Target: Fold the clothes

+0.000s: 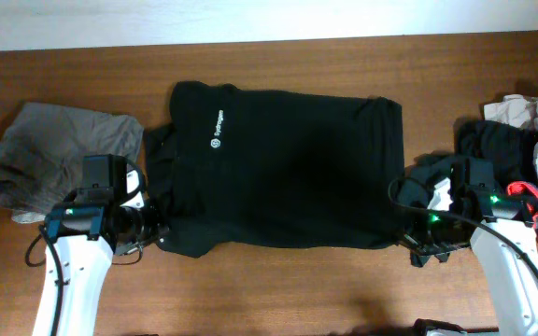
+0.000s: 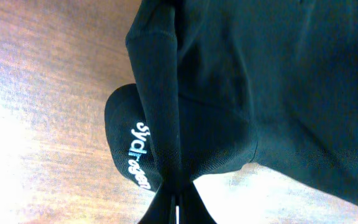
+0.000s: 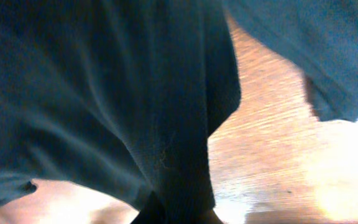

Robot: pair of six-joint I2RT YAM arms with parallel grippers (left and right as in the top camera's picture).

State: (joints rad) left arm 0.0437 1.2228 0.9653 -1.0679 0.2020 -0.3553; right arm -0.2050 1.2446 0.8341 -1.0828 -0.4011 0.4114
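Note:
A large black T-shirt [image 1: 288, 168] with a small white logo [image 1: 217, 129] lies spread across the middle of the wooden table. My left gripper [image 1: 160, 233] is shut on the shirt's near left edge; in the left wrist view the black cloth [image 2: 229, 93] runs down into the closed fingers [image 2: 191, 208], the white lettering [image 2: 140, 155] beside them. At the shirt's near right corner my right gripper [image 1: 407, 235] is shut on the fabric. The right wrist view shows the dark cloth [image 3: 117, 93] pinched and pulled into a ridge at the jaws.
A grey-brown garment [image 1: 54, 154] lies crumpled at the left. At the right edge is a heap of other clothes: black [image 1: 498, 145], beige [image 1: 530, 107] and something red [image 1: 535, 201]. Bare wood [image 1: 288, 289] stretches along the table's near edge.

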